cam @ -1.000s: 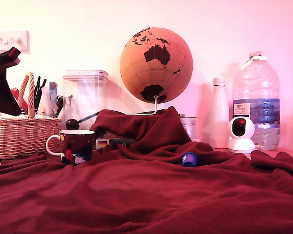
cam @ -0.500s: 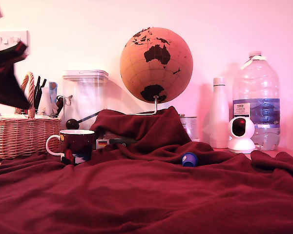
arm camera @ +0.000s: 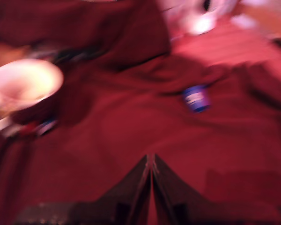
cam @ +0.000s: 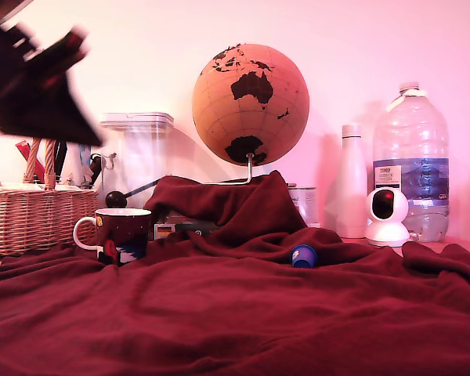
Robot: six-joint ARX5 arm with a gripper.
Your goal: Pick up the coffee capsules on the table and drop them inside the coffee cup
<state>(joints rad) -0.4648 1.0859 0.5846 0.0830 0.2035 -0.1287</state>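
Since 1 second ago the gripper (arm camera: 151,161) has swung up and toward the exterior view's right, blurred above the basket (cam: 33,215); its fingers are pressed together, empty. Only 1 capsule shows: the blue capsule (cam: 303,255), in a fold near the cloth's middle, well apart from the coffee cup (cam: 122,233) near the cloth's left edge in the exterior view. The next step probably calls for parting the fingers, then lowering squarely over the pod. The table (cam: 235,313) wears rumpled red fleece; a globe (cam: 251,103) and bottles stand behind.
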